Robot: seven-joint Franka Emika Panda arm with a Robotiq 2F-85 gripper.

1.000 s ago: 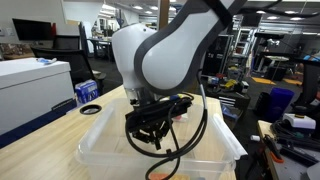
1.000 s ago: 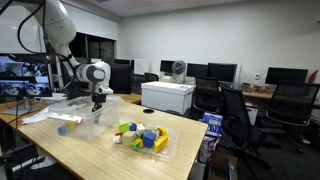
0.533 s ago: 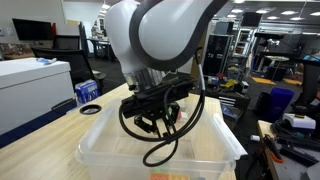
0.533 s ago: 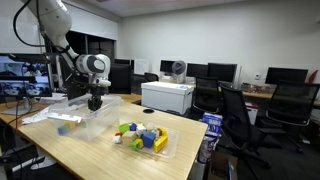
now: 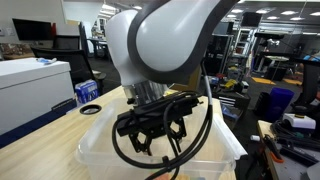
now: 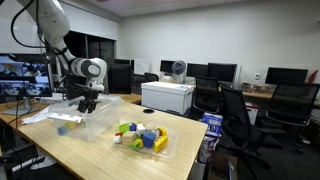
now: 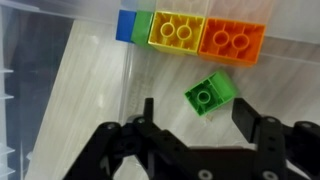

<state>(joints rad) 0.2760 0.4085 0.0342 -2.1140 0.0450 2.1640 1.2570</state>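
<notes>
Wrist view: tool (image 7: 197, 122) spread wide, empty, above loose green block (image 7: 210, 96) in clear bin (image 5: 90, 135); block row (image 7: 205, 35) lines far edge. Wooden worktop (image 6: 110, 155), open office.

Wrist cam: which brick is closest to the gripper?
The loose green brick, lying askew right by the gripper. The row of blue, green, yellow and orange bricks sits farther off, lined up edge to edge.

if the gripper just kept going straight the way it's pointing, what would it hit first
Most likely the loose green block. In the wrist view it lies just ahead, in line with the gap between the open jaws of the gripper, on the floor of the clear bin. Depth is hard to judge.
</notes>
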